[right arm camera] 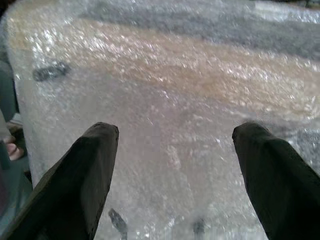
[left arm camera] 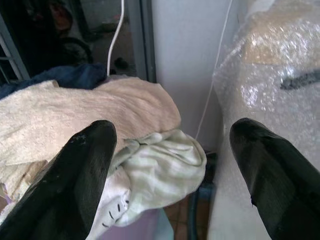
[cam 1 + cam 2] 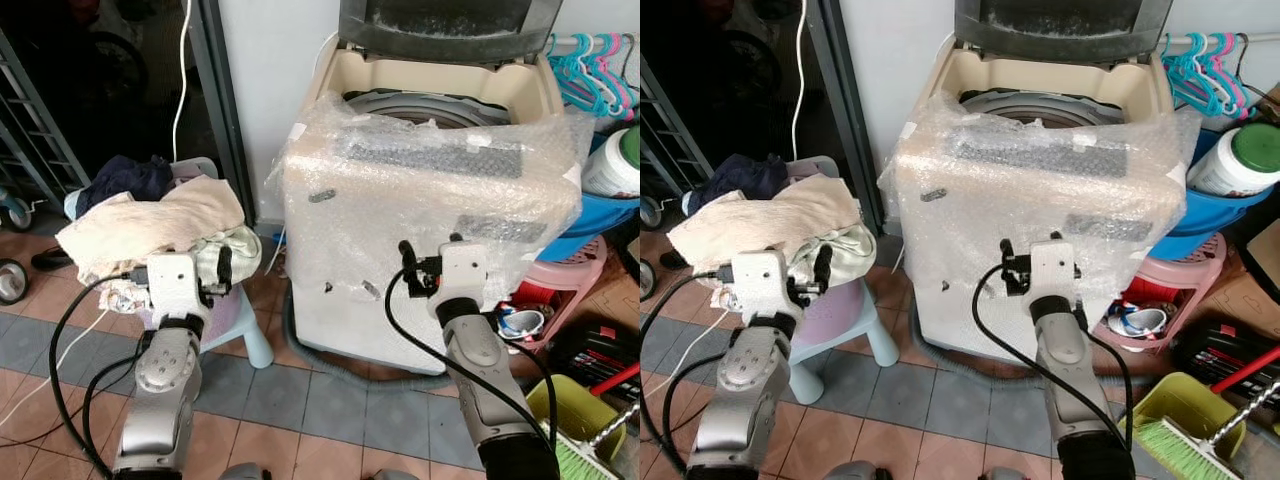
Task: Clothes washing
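The left gripper (image 2: 170, 175) has its jaws wide apart with nothing between them; one black finger (image 2: 75, 185) hangs over the clothes pile (image 3: 150, 225), the other stands toward the washer's wrapped side. Just ahead of these jaws lies a cream towel (image 2: 85, 115), with a pale green striped cloth (image 2: 160, 170) below its edge and a dark blue garment (image 3: 125, 180) further back on the heap. The pile rests on a small pale stool (image 3: 240, 320), which sits just beside the washer (image 3: 430, 210) on the tiled floor (image 3: 300, 410). The right gripper (image 1: 175, 180) also has its jaws spread and empty, pointed straight at the washer's front, close to the bubble wrap (image 1: 175, 75) that covers it; whether the fingers touch the wrap I cannot tell. Beyond these jaws the wrap runs up over the control panel, and above it the lid (image 3: 450, 25) stands open, showing the grey rim of the drum (image 3: 430, 105). A grey hose (image 3: 330, 360) curls round the washer's base. Past the washer, on the right gripper's outer side, are a blue tub (image 3: 605, 225) holding a white green-capped jar (image 3: 615, 160), a pink stool (image 3: 565, 285), teal and pink hangers (image 3: 590, 65), and a green dustpan with a brush (image 3: 580, 430) on the floor.
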Tool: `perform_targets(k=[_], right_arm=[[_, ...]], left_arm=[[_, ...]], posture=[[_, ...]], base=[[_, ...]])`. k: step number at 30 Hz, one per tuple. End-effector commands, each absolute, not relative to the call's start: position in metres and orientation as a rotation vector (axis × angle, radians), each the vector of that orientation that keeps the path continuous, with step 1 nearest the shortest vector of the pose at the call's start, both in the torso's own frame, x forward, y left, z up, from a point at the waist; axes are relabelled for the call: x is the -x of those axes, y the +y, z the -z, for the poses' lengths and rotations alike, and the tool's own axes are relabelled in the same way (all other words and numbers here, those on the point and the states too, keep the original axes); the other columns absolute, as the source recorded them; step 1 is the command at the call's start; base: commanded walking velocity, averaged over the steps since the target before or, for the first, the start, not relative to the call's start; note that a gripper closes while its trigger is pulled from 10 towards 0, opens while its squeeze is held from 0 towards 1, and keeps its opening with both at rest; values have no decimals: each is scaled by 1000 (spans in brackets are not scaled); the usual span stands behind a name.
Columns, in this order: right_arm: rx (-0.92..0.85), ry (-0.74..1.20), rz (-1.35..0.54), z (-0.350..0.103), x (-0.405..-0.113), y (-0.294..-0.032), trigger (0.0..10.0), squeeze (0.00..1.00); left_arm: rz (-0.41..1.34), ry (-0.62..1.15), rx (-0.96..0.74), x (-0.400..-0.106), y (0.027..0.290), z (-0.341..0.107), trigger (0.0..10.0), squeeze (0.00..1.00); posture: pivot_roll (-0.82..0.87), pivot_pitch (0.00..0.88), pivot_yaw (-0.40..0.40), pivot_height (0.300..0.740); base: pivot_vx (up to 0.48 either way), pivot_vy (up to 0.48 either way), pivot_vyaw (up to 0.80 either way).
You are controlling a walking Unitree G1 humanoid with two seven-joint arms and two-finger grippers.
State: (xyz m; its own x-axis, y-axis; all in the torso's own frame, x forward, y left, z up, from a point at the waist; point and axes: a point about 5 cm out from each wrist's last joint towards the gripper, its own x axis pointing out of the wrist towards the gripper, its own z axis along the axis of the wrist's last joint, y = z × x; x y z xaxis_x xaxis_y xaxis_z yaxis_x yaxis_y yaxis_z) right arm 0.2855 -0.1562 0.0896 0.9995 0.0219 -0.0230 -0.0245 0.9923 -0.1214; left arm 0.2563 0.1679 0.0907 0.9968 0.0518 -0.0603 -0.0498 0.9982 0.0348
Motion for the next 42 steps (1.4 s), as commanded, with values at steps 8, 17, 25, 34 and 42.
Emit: perform_targets(k=[8, 17, 25, 34, 42], right_arm=[[58, 38, 5, -82, -276, -159, 10000, 0], [135, 96, 35, -76, -273, -162, 10000, 0], [123, 61, -22, -83, -273, -157, 10000, 0], [120, 45, -77, -85, -271, -153, 10000, 0], [103, 50, -89, -85, -273, -151, 10000, 0]], left_arm=[[-32, 107, -81, -244, 182, -76, 10000, 0], [15, 96, -169, -244, 174, -79, 10000, 0], [-9, 81, -151, -244, 175, -83, 10000, 0], [-35, 81, -140, -241, 177, -85, 10000, 0], [-32, 81, -134, -243, 176, -87, 10000, 0]], posture=[[-35, 0, 71, 740], [-27, 0, 56, 740], [-21, 0, 51, 740], [-26, 0, 44, 740], [-23, 0, 50, 740]], base=[[0, 0, 0], [0, 0, 0], [0, 0, 480], [0, 0, 781], [0, 0, 788]])
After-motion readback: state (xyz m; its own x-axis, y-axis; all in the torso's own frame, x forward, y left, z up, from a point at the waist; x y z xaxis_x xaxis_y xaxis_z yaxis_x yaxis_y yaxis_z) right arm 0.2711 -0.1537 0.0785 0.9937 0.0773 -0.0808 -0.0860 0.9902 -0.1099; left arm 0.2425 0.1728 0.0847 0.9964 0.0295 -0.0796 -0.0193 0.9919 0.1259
